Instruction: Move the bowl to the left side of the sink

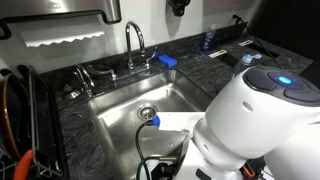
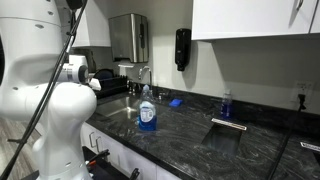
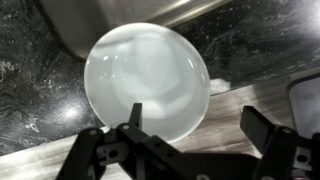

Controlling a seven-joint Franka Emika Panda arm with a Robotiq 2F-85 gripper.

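The small white bowl [image 3: 148,82] fills the middle of the wrist view. It rests upright on dark speckled counter, just beside the steel rim of the sink [image 3: 150,12]. My gripper [image 3: 198,120] is open directly above it. One finger is over the bowl's inside and the other is outside its rim, over the floor. The sink [image 1: 115,118] with its chrome faucet [image 1: 134,40] shows in both exterior views; in the exterior view from the side the sink [image 2: 118,108] lies beyond my arm. The arm hides the bowl and the gripper in the exterior view from the side.
A flat blue sponge block [image 1: 168,60] lies on the counter behind the sink. A blue dish-soap bottle [image 2: 147,110] stands at the sink's near edge. A dish rack [image 1: 15,125] is at one side. A second blue bottle [image 2: 226,104] stands further along the counter.
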